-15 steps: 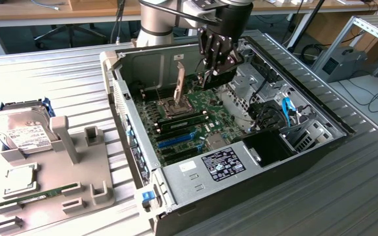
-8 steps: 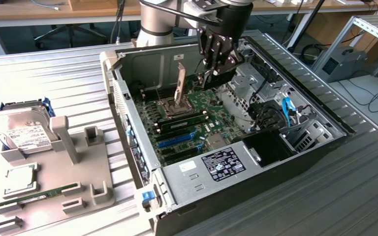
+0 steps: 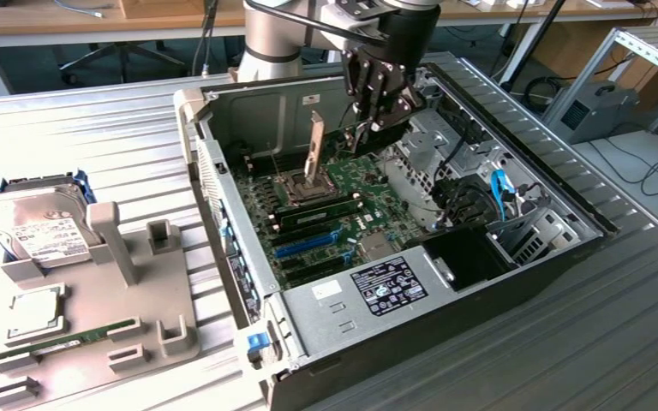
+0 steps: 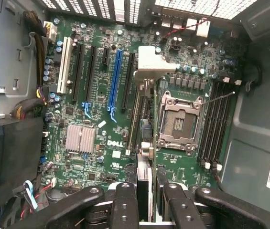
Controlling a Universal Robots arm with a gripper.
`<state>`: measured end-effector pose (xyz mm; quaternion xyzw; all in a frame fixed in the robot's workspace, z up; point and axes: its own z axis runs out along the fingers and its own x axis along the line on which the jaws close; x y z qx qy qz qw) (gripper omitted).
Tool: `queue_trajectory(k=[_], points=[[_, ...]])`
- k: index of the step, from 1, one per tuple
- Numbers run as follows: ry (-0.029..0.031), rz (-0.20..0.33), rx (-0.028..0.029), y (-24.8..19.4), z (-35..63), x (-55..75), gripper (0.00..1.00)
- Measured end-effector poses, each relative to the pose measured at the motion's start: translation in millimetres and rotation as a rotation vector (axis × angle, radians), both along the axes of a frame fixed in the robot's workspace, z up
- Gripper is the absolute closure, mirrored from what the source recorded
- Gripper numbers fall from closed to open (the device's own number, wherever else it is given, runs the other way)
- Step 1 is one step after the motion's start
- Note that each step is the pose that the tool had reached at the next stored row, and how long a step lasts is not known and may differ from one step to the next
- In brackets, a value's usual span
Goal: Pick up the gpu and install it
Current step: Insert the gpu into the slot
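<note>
Gripper: the black multi-jointed gripper [image 3: 366, 128] hangs inside the open case, its fingers [image 4: 125, 200] partly closed around a card held on edge.
Held card: the gpu [image 3: 316, 139], a thin dark card with a silver metal end bracket, is clamped upright above the motherboard, bracket end pointing up toward the rear wall of the case.
Case: the black and grey metal desktop tower [image 3: 237, 214] lies on its side with the side panel off, on the ribbed metal table [image 3: 603, 342].
Motherboard: the green circuit board [image 4: 101, 157] shows an open silver processor socket [image 4: 178, 123] and a long blue expansion slot [image 4: 114, 81]; the card hangs over the strip between them.
Parts holder: a grey moulded fixture [image 3: 100, 317] near the table's edge at the exterior view's left carries a silver hard drive with white label [image 3: 45, 233] and a long narrow green memory stick [image 3: 61, 342].
</note>
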<state>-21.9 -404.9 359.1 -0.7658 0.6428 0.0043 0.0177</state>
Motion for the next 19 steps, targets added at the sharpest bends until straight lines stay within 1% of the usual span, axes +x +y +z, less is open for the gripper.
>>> queue_trajectory(k=[10, 12, 14, 15, 19], points=[[0.0001, 0.041, -0.0001, 0.0, -0.1, 0.0, 0.74], [0.0001, 0.029, 0.0, 0.0, -0.3, 0.0, 0.74], [0.0, 0.006, 0.0, 0.0, -0.7, 0.0, 0.74], [0.0, -0.015, 0.0, 0.0, -1.1, 0.0, 0.74], [0.0, -0.052, -0.0001, -0.1, -1.8, 0.0, 0.74]])
